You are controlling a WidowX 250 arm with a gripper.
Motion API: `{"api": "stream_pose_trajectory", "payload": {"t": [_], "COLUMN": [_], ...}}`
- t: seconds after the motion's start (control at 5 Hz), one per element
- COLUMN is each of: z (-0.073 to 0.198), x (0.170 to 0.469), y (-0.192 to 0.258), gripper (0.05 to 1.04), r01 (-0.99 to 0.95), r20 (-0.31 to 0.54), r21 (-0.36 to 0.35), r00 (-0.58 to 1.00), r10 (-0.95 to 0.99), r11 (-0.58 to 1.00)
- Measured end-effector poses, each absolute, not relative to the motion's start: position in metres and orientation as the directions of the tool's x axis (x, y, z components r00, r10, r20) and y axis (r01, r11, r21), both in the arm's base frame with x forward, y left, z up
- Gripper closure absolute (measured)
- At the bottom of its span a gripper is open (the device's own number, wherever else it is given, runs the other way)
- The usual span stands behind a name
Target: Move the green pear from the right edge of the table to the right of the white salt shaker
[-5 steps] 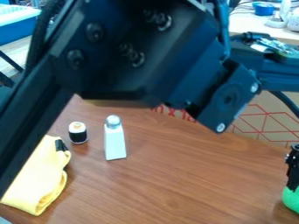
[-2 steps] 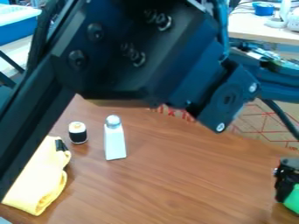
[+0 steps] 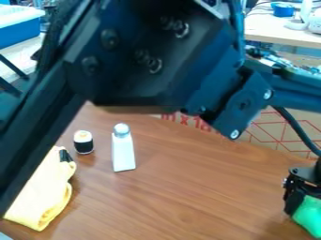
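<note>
Swinging inward from the right, the black gripper (image 3: 299, 191) has moved left and a little lower over the worktop (image 3: 194, 192), and the green object (image 3: 309, 216) has travelled with it. The forearm has shifted only slightly. The gripper is clamped on the green object, which hangs at a tilt over the near right part of the worktop, cut off by the view's edge; what it is cannot be told.

The salt shaker (image 3: 123, 152), white with a silvery cap, stands upright left of the middle, well apart from the gripper. Just beside it, toward the worktop's left side, stands a toy sushi roll (image 3: 83, 143) with a black band and an orange spot on its white top. A folded yellow cloth (image 3: 44, 197) lies nearer the left edge, partly hidden by the arm, with a black piece (image 3: 65, 156) at its far end. Beyond the far edge is a cardboard surface (image 3: 276, 133) with red lines.
</note>
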State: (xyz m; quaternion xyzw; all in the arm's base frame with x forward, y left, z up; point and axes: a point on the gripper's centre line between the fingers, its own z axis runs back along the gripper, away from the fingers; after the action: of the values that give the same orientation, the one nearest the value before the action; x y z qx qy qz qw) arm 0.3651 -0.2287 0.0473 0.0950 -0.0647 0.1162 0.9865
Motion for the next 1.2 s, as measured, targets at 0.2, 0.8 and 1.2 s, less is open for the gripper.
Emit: {"api": "stream_pose_trajectory", "payload": {"t": [0.2,0.8,1.2], "z": [0.044,0.057,0.088], "x": [0.368,0.359,0.367], "y": [-0.229,-0.214,-0.168], "gripper": [0.229,0.229,0.229], "r01": [-0.247,0.07,0.428], "r20": [0.165,0.186,0.069], "r21": [0.151,-0.073,-0.012], "r00": [0.961,0.981,0.902], "r10": [0.222,-0.055,-0.426], "r11": [0.957,0.995,0.904]}}
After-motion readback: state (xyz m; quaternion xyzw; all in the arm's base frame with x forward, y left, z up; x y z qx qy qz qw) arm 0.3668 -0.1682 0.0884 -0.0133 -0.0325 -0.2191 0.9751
